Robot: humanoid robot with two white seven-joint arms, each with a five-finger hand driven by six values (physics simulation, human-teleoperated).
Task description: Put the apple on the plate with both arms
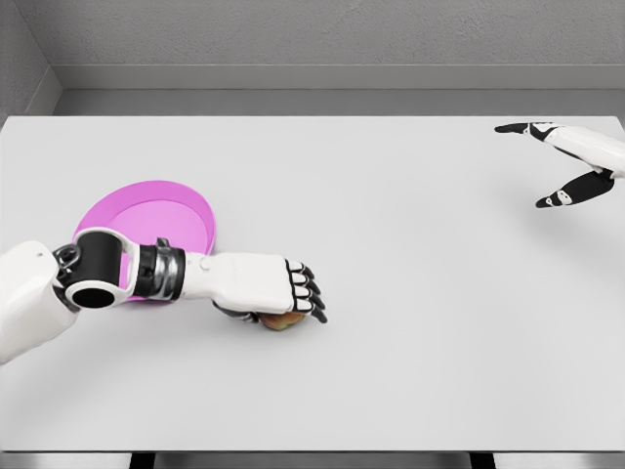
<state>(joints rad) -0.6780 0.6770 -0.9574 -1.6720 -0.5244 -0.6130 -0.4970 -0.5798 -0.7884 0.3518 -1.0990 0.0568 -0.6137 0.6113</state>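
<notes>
Black-tipped fingers (311,293) of the white five-finger left hand (264,285) curled down over the small yellowish-red apple (281,320), closing on it from above. Only a sliver of fruit visible beneath the palm, low against the pale grey tabletop (410,293); impossible to tell whether resting on the surface or just lifted. Wrist and black-banded forearm running back toward the lower left, crossing in front of the round magenta plate (146,220). Plate just beside the hand, behind and to its left, flat on the table. Apple therefore near the plate but not on it.

Handling, as a judgement: firm, rounded, fairly light, smooth-skinned and liable to roll or squirt out of a shallow grip. Best held across the widest part, fingers on one flank and thumb opposite, palm capping the top. Modest squeeze likely enough; bruising a lesser worry than slipping.

Farther out, at the far right edge, the white right hand (562,161) raised above the table, well apart from fruit and plate, thumb and fingers spread wide, holding nothing.
</notes>
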